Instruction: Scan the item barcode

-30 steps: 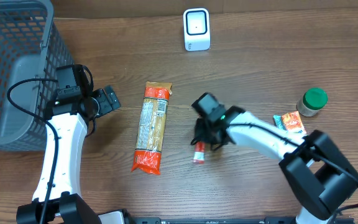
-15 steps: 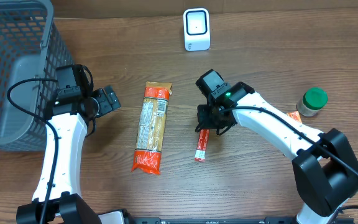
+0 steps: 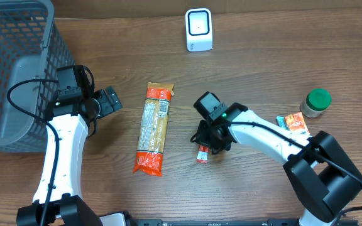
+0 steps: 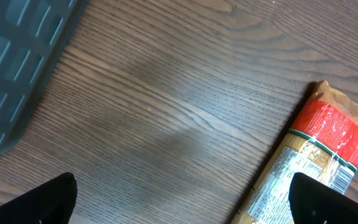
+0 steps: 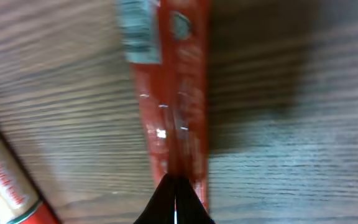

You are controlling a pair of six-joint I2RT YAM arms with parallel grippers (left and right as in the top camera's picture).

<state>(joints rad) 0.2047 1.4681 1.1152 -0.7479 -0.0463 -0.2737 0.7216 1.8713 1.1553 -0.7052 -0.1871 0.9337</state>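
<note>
A thin red sachet [image 3: 201, 154] lies on the wooden table just right of centre. My right gripper [image 3: 211, 139] is down over its upper end. In the right wrist view the sachet [image 5: 173, 93] runs away from the right gripper [image 5: 176, 186], whose jaws are shut with the tips pinching the sachet's middle fold at its near end. The white barcode scanner [image 3: 198, 29] stands at the back centre. My left gripper [image 3: 109, 100] hovers open at the left with nothing between its fingers, and the left gripper [image 4: 182, 208] looks down on bare wood.
A long orange pasta packet [image 3: 154, 129] lies between the arms, its end beside my left fingers [image 4: 316, 162]. A grey mesh basket [image 3: 17, 56] fills the back left. A green-lidded jar [image 3: 316, 102] and an orange packet [image 3: 294, 123] sit at the right.
Half a second ago my right gripper was farther back, already over the sachet. It has come slightly forward over the sachet's upper end. The left arm has not moved.
</note>
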